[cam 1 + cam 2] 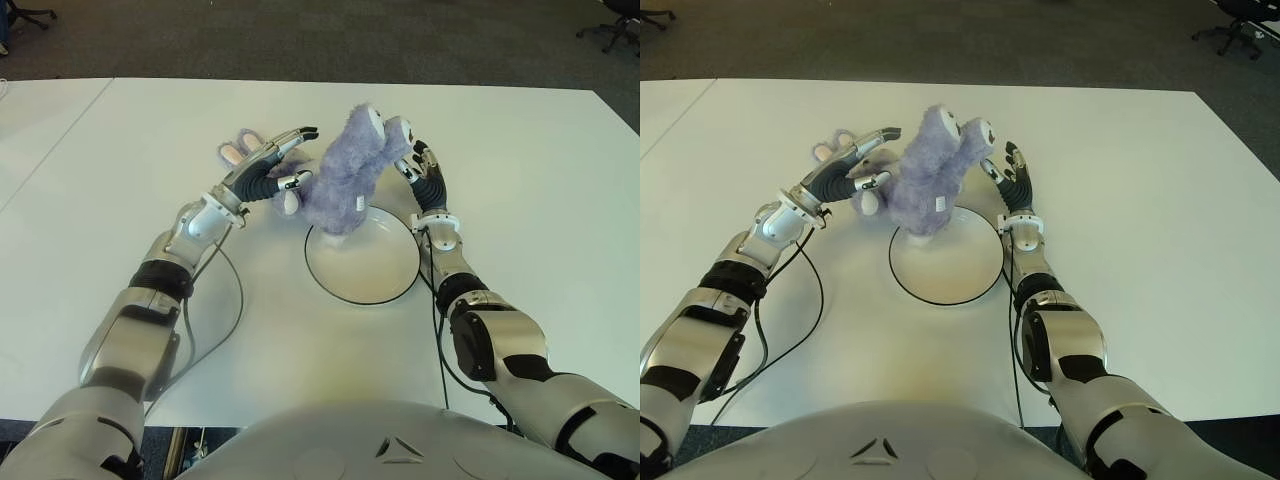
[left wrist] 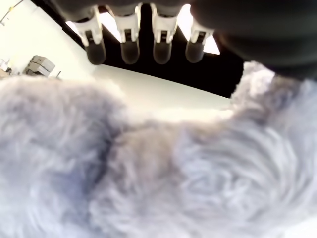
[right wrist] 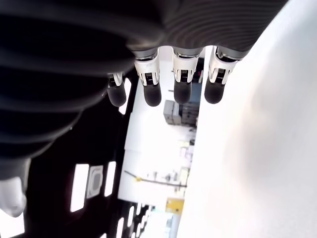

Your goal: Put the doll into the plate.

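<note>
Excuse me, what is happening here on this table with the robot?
A humanoid robot works at a white table with a purple plush doll and a white plate. The doll's rump rests on the far edge of the plate, its feet up and its head by the left hand, whose open fingers lie against its side. The right hand shows just right of the doll, fingers straight, holding nothing.

Silver arms, black joints, black cables

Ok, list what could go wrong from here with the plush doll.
The fluffy purple plush doll rests on the far rim of the round white plate, feet up, its head by the left hand; it may tip onto the white table. Both hands look open, and the right hand is close beside it, so pulling away could snag its fur.
</note>
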